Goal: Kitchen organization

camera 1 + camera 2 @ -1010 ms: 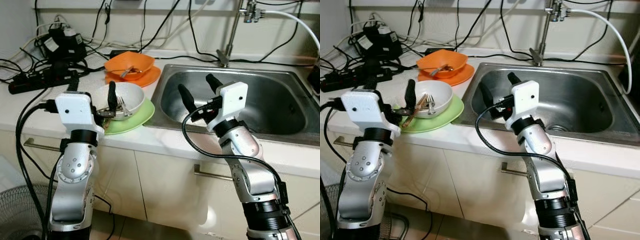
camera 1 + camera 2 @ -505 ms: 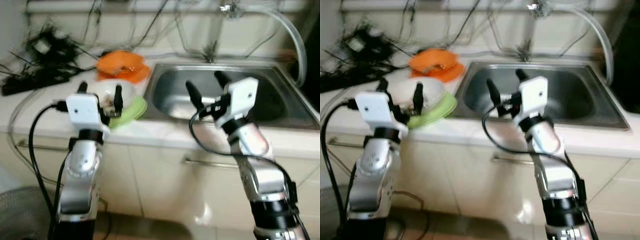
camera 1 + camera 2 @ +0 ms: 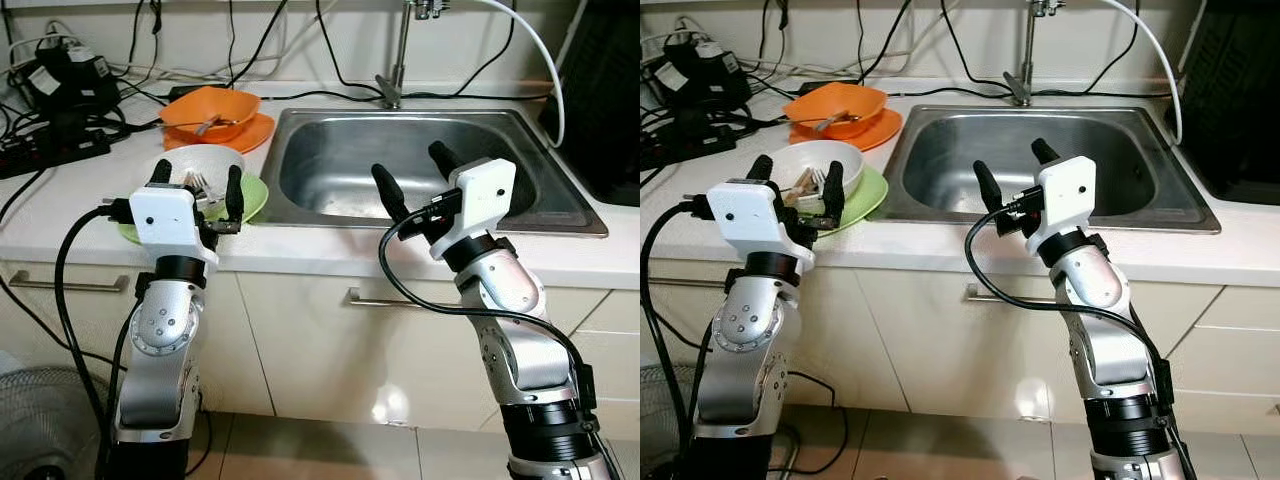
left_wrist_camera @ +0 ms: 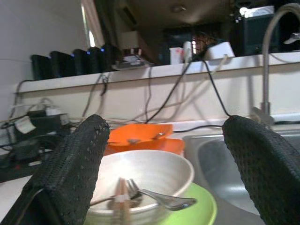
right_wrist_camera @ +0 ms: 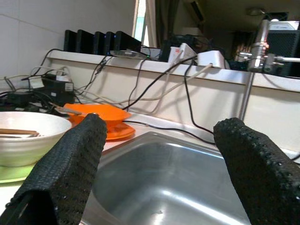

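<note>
A white bowl (image 3: 200, 166) with a fork (image 4: 161, 200) and chopsticks (image 4: 123, 206) in it sits on a green plate (image 3: 251, 196) on the counter, left of the sink (image 3: 420, 160). Behind them an orange bowl (image 3: 208, 107) rests on an orange plate (image 3: 246, 134). My left gripper (image 3: 196, 186) is open just in front of the white bowl, nothing between its fingers. My right gripper (image 3: 414, 178) hovers open at the front edge of the sink, empty.
A tangle of black cables and power adapters (image 3: 55, 90) covers the counter's back left. The tap (image 3: 397, 50) with a white hose stands behind the sink. A dark box-like appliance (image 3: 605, 90) stands at the right. Cabinet doors with handles (image 3: 400, 301) face me below.
The camera has drawn back and shifted right, so the counter and cabinets show more. Both grippers stay open and hold roughly the same places before the bowl and the sink.
</note>
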Tool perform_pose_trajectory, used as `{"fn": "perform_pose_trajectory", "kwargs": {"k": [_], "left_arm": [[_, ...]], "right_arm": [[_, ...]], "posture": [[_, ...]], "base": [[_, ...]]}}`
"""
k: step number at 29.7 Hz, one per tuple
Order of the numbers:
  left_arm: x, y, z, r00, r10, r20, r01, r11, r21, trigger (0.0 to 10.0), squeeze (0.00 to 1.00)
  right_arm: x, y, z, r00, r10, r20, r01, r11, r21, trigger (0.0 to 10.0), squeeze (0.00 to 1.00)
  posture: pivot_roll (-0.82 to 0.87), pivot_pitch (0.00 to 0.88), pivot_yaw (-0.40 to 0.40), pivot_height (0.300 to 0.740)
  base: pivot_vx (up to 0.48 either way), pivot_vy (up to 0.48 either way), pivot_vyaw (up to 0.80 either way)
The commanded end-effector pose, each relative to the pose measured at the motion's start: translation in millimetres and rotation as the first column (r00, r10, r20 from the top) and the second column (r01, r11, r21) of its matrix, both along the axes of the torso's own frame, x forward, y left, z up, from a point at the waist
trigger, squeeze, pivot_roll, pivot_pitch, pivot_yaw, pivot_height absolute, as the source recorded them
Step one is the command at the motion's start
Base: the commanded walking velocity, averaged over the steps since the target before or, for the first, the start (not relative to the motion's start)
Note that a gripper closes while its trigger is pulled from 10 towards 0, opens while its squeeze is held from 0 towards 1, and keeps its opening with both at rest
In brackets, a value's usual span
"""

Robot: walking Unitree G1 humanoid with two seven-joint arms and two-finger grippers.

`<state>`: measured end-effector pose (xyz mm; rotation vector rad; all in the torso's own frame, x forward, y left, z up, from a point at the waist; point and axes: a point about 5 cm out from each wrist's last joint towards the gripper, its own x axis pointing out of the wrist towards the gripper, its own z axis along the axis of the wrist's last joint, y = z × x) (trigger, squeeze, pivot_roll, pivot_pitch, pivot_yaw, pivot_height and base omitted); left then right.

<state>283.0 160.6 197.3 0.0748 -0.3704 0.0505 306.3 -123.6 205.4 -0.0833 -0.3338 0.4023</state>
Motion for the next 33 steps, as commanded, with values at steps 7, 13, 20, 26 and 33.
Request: {"fn": "perform_pose_trajectory", "kwargs": {"k": [7,13,20,26,33], "left_arm": [[-7.4,5.1,11,0.998,0.039,0.042,-0.039,0.999,0.006,10.0,0.00],[-14.0,6.5,13,0.998,0.043,0.035,-0.044,0.999,0.018,10.0,0.00],[-19.4,8.1,8,0.999,0.042,-0.009,-0.042,0.999,0.023,10.0,0.00],[-21.2,4.5,8,1.000,0.006,-0.030,-0.006,1.000,0.017,10.0,0.00],[-23.0,-1.5,8,0.999,-0.025,-0.033,0.026,0.999,0.018,10.0,0.00]], "right_arm": [[-2.9,3.6,-1,1.000,0.016,-0.008,-0.016,1.000,0.000,10.0,0.00],[-8.9,7.7,-6,0.999,0.028,-0.031,-0.028,1.000,0.010,10.0,0.00],[-15.4,11.2,-8,0.998,0.046,-0.051,-0.045,0.999,0.019,10.0,0.00],[-15.2,14.4,-8,0.996,0.056,-0.076,-0.054,0.998,0.032,10.0,0.00],[-13.4,16.7,-10,0.989,0.075,-0.129,-0.066,0.995,0.070,10.0,0.00]], "posture": [[-0.11,0.011,0.043,0.740],[-0.09,0.046,0.046,0.740],[-0.08,0.093,0.053,0.740],[-0.07,0.116,0.061,0.740],[-0.07,0.119,0.066,0.740]], "base": [[0.000,0.000,0.00],[0.000,0.000,0.00],[0.000,0.000,0.00],[0.000,0.000,0.00],[0.000,0.000,0.00]]}}
